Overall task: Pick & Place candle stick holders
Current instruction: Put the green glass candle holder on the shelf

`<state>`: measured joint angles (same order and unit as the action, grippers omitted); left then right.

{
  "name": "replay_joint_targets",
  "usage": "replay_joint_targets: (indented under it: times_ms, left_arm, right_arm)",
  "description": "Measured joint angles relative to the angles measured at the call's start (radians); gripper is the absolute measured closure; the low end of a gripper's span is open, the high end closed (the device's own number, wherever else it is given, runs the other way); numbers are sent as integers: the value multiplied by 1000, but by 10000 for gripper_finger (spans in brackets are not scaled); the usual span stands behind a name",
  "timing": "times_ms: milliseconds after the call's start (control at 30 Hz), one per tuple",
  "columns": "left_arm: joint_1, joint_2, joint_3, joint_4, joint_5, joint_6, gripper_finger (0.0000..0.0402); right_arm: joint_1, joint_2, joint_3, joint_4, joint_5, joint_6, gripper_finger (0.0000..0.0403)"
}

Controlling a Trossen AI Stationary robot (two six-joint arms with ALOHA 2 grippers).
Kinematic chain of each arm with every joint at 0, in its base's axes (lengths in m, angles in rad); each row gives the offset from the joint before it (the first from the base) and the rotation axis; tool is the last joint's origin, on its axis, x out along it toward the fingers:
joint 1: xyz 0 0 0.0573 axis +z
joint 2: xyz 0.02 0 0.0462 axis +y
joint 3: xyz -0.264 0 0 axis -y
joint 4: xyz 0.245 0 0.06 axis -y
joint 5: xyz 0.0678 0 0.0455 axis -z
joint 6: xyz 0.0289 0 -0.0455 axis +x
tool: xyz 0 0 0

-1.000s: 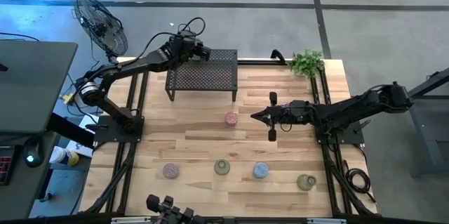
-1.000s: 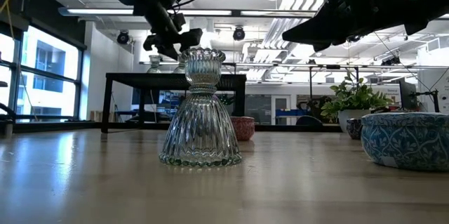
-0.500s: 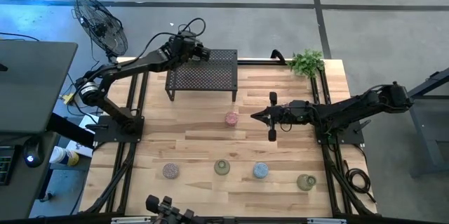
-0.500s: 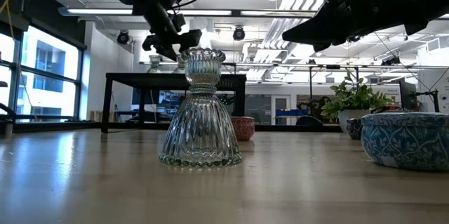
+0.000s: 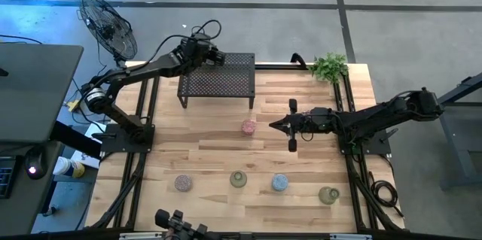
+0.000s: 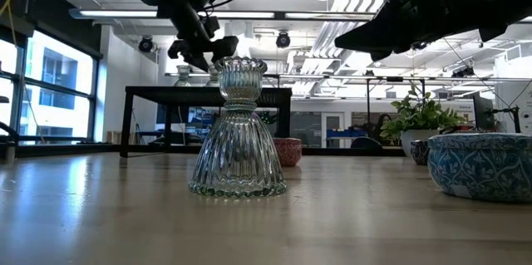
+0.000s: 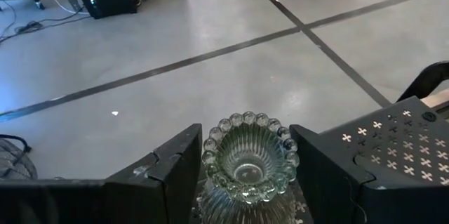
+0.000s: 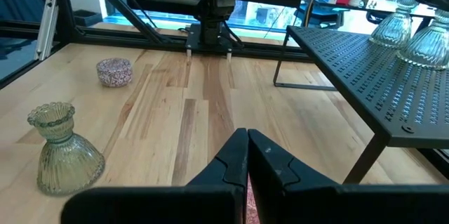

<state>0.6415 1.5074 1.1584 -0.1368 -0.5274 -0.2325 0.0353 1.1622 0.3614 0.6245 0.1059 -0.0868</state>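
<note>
Over the back left corner of the black mesh rack (image 5: 217, 80), the left gripper (image 5: 216, 56) has its fingers on either side of a clear ribbed glass holder (image 7: 248, 162), though whether they press it I cannot tell. The right gripper (image 5: 276, 124), fingers together, hovers just in front of the rack beside the pink holder (image 5: 248, 127). Well in front of the rack stand a mauve cup (image 5: 183, 183), a greenish holder (image 5: 238, 179), a blue cup (image 5: 279, 183) and another greenish one (image 5: 327, 194).
</note>
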Motion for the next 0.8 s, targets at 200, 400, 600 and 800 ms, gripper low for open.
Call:
replay_joint_targets:
  times_ms: [200, 400, 600, 800]
  left_arm:
    - [0, 0, 0, 0, -3, 0, 192]
    - [0, 0, 0, 3, -4, 11, 192]
    - [0, -1, 29, -24, -4, 25, 192]
    - [0, -1, 103, -97, -6, 70, 192]
  right_arm:
    - [0, 0, 0, 0, 0, 0, 402]
    - [0, 0, 0, 0, -3, 0, 401]
    - [0, 0, 0, 0, -4, 0, 401]
    - [0, 0, 0, -3, -5, 0, 402]
